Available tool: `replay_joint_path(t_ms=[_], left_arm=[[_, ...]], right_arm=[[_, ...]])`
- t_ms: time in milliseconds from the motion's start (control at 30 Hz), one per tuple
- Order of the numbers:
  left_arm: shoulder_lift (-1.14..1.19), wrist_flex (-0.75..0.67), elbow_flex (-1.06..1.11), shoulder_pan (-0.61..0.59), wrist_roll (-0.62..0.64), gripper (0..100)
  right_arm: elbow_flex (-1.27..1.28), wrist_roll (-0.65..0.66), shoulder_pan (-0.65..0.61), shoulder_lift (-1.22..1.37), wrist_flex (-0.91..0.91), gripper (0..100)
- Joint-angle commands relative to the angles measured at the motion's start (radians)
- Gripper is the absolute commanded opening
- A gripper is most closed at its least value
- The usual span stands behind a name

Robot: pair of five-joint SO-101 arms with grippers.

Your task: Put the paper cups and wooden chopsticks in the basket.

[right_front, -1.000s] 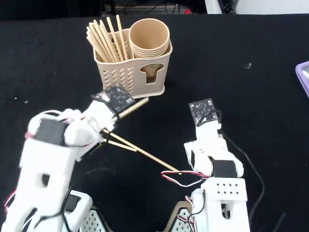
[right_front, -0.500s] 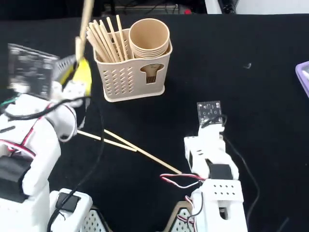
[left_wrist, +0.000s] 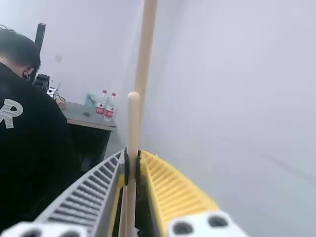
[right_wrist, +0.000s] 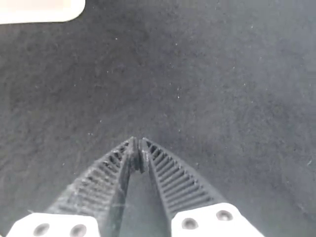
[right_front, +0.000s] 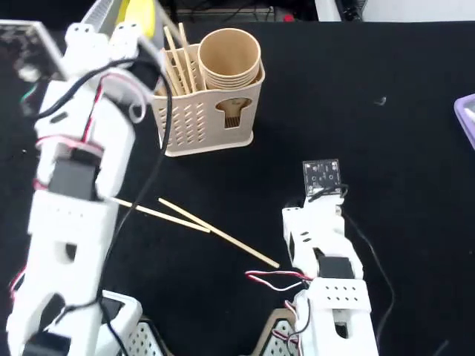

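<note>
Up beside the basket (right_front: 215, 111), left tool (left_wrist: 132, 160) pinches two chopsticks (left_wrist: 133, 121) — right tool (right_wrist: 137, 148) pressed together above the table (right_wrist: 222, 74).

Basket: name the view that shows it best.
High view: the basket shows whole, upright, with stacked paper cups and chopsticks inside. The right wrist view catches a pale corner, possibly the basket's.

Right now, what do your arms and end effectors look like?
The left arm and right arm are white shells with black servos and red, white and black cables. The left end effector is ribbed, grey and yellow; the right end effector ribbed, dark grey.
</note>
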Motion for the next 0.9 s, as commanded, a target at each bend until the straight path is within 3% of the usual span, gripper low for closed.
replay_joint_path(t_ms=[0, 267, 867], left_arm=[[0.087, -0.052, -0.013, -0.008, 0.008, 3], [0.181, -0.049, -0.01, -0.03, -0.201, 3], [0.112, -0.051, -0.114, -0.028, -0.199, 3]], right_arm=[[-0.004, -0.008, -0.009, -0.03, -0.026, 1.2], [-0.004, -0.008, -0.011, -0.03, -0.028, 1.2], [-0.004, -0.008, -0.011, -0.03, -0.026, 1.2]])
